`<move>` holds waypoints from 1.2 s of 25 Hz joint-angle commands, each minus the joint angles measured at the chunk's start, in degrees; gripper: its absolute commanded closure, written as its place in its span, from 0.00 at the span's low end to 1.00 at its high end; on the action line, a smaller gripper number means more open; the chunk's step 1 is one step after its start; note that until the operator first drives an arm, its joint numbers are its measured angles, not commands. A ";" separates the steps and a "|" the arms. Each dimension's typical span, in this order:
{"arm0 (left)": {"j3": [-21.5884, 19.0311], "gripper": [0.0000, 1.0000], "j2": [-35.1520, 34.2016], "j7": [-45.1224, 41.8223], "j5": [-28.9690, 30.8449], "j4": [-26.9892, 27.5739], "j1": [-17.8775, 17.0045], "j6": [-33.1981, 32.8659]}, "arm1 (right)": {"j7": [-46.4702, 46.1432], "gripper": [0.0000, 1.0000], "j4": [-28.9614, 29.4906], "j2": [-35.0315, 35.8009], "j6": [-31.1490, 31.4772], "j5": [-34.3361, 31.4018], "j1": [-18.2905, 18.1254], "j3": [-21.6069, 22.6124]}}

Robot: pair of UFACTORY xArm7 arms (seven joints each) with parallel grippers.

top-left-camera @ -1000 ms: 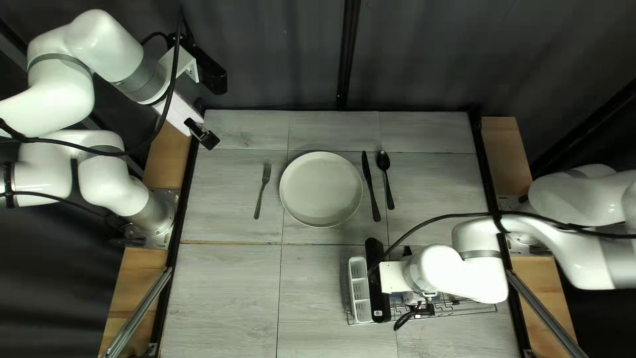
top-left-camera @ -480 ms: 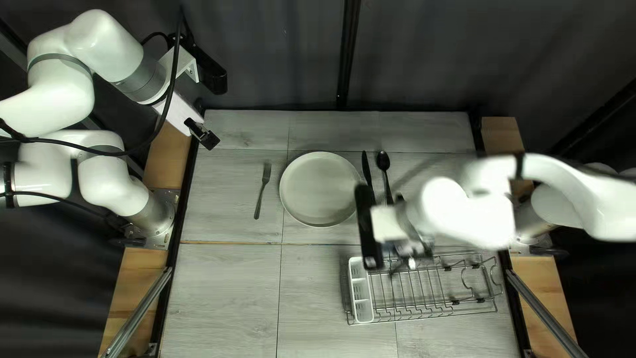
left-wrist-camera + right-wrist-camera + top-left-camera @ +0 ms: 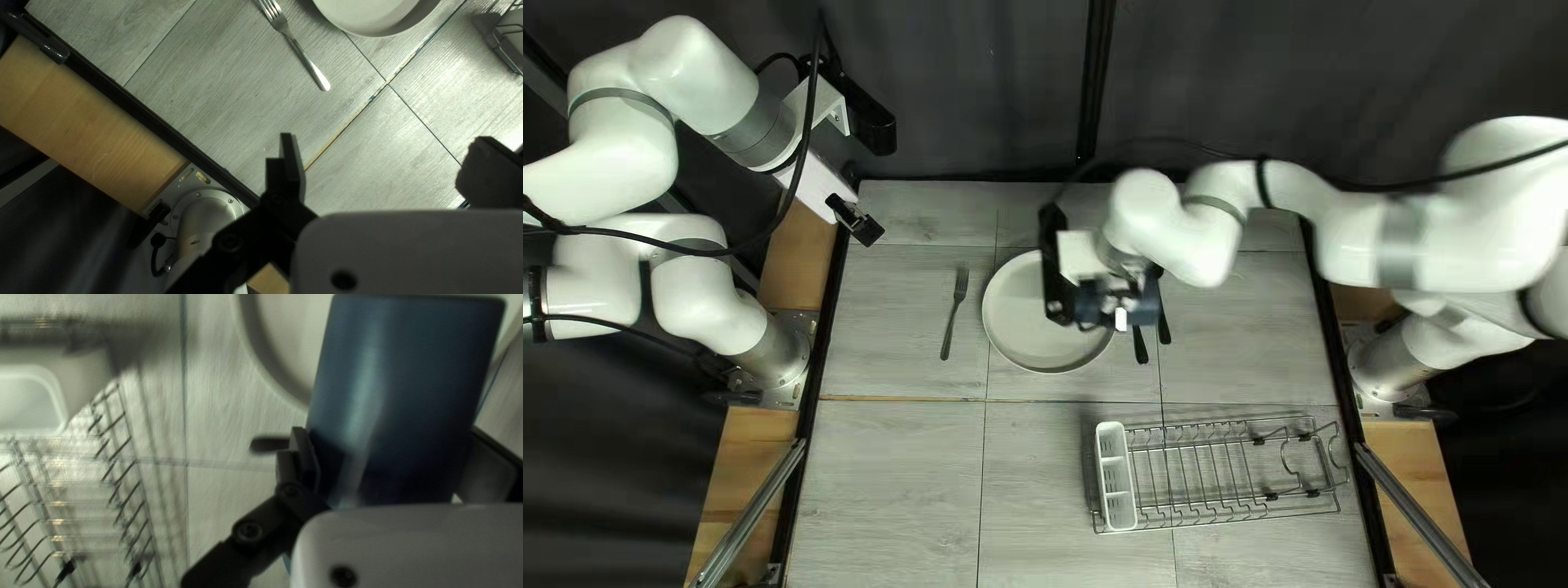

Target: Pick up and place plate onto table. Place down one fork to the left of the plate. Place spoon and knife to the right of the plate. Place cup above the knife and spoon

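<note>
The blue cup [image 3: 403,403] is above the desk [image 3: 904,468], near the plate's right side; our right jaws press its sides, parted by its width, presumably so we can carry it steadily over the knife [image 3: 1140,346] and spoon [image 3: 1163,327]. Those lie right of the plate [image 3: 1029,332] and the fork [image 3: 956,310] left, as the setting asks, so the cup's spot beyond them seems next. Our left jaws stand wide and empty off to the side, probably leaving us room.
</note>
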 commanded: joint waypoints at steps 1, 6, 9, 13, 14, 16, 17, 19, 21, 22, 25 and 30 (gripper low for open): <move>0.00 0.00 0.00 0.00 0.00 0.00 0.00 0.00 | -3.11 1.00 5.58 -6.54 0.59 5.61 -7.69 6.16; 0.00 0.00 0.00 0.00 0.00 0.00 0.00 0.00 | -4.56 1.00 8.05 -9.69 1.09 7.85 -10.87 8.84; 0.00 0.00 0.00 0.00 0.00 0.00 0.00 0.00 | -5.05 1.00 8.49 -10.30 1.28 8.29 -11.57 9.42; 0.00 0.00 0.00 0.00 0.00 0.00 0.00 0.00 | -4.62 0.00 6.45 -7.76 0.87 7.18 -9.77 7.91; 0.00 0.00 0.00 0.00 0.00 0.00 0.00 0.00 | -3.96 0.00 5.11 -6.03 0.50 6.07 -8.16 6.74; 0.00 0.00 0.00 0.00 0.00 0.00 0.00 0.00 | -2.41 0.00 1.99 -1.81 -0.16 3.05 -4.18 4.00; 0.00 0.00 0.00 0.00 0.00 0.00 0.00 0.00 | -1.39 0.00 -0.30 1.44 -0.34 0.38 -1.20 2.10; 0.00 0.00 0.00 0.00 0.00 0.00 0.00 0.00 | 0.31 0.00 -4.64 8.09 -0.15 -5.83 4.56 -1.35; 0.00 0.00 0.00 0.00 0.00 0.00 0.00 0.00 | 2.80 0.00 -9.90 18.03 -0.34 -15.15 11.36 -4.55; 0.00 0.00 0.00 0.00 0.00 0.00 0.00 0.00 | 5.90 0.00 -12.75 25.17 -0.06 -22.38 14.64 -5.28; 0.00 0.00 0.00 0.00 0.00 0.00 0.00 0.00 | 13.64 0.00 -18.62 43.44 3.68 -39.37 13.40 2.77; 0.00 0.00 0.00 0.00 0.00 0.00 0.00 0.00 | 9.47 0.00 -25.76 54.80 5.14 -46.34 10.76 10.80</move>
